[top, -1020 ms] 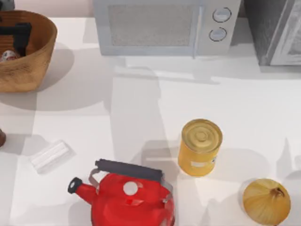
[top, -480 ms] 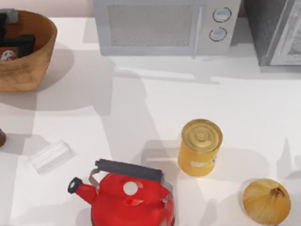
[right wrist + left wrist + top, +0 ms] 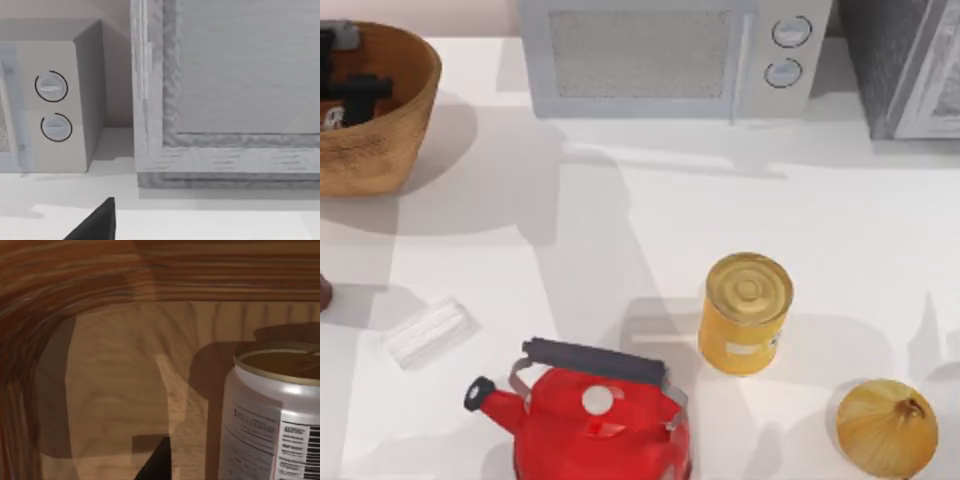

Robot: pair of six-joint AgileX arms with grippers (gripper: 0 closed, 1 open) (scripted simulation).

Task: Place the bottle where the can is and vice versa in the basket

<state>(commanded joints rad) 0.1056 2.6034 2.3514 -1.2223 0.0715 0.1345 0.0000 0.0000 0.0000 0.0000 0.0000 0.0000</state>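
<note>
Since the earlier frame the left claw (image 3: 345, 90) has sunk deeper into the basket (image 3: 390, 120) — its grip cannot be told — nearly hiding the can (image 3: 272, 415).

Bright, even light on the white table (image 3: 820, 200), no glare. Soft grey shadows spread around the kettle (image 3: 590, 420), and broad pale shadow bands cross the table just behind it. Inside the basket (image 3: 100, 315), warm, dimmer light; the can (image 3: 270, 415) throws a dark shadow on the wall.
</note>
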